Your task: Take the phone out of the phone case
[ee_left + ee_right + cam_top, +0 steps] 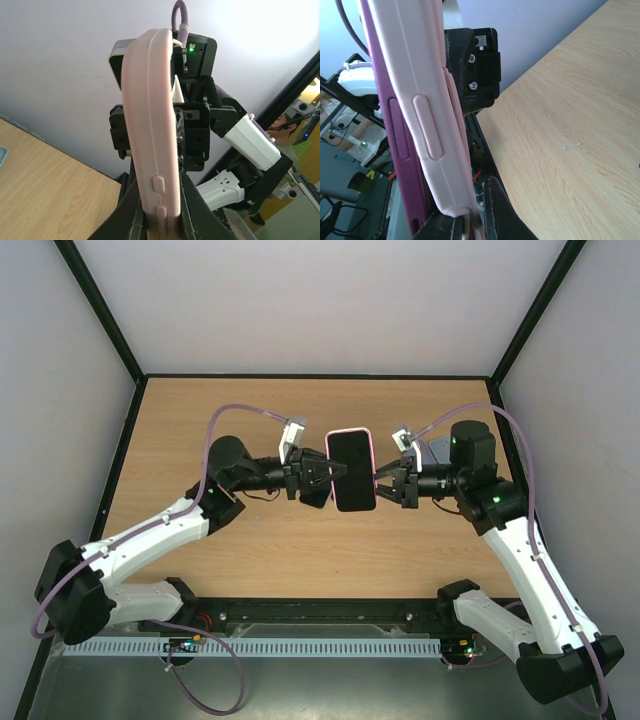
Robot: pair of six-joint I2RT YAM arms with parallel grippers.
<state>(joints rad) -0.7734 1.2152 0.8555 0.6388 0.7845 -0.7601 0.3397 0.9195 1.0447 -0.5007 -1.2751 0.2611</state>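
Note:
The phone (351,468), black screen up, sits in a pink case (371,455) held in the air over the middle of the table, between both grippers. My left gripper (330,472) is shut on the case's left long edge; in the left wrist view the case (150,110) stands tightly between the fingers (200,215). My right gripper (380,483) is on the right long edge. In the right wrist view the case (420,90) shows beside the phone's purple side (395,140), and a thin case lip runs down between that gripper's (470,225) fingers.
The wooden table (200,420) lies below, walled by white panels at the back and sides. A black rail (320,618) runs along the near edge by the arm bases. The opposite gripper (195,130) is close behind the case.

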